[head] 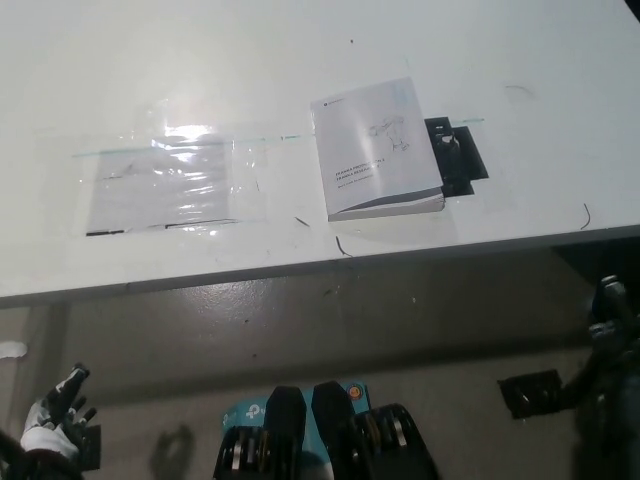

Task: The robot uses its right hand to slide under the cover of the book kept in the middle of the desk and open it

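Right hand (612,330) hanging low below desk (250,60), grip unclear; left hand (55,415) resting open. Book (375,145) closed; needing reach-up, then sliding under cover.

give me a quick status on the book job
Right hand low at right, below desk edge, clear of book. Left hand resting lower left. Book closed, nothing blocking.

Paper book (378,148) (matt cover) lies beside glossy plastic sheet (165,185) on smooth desk (250,60).
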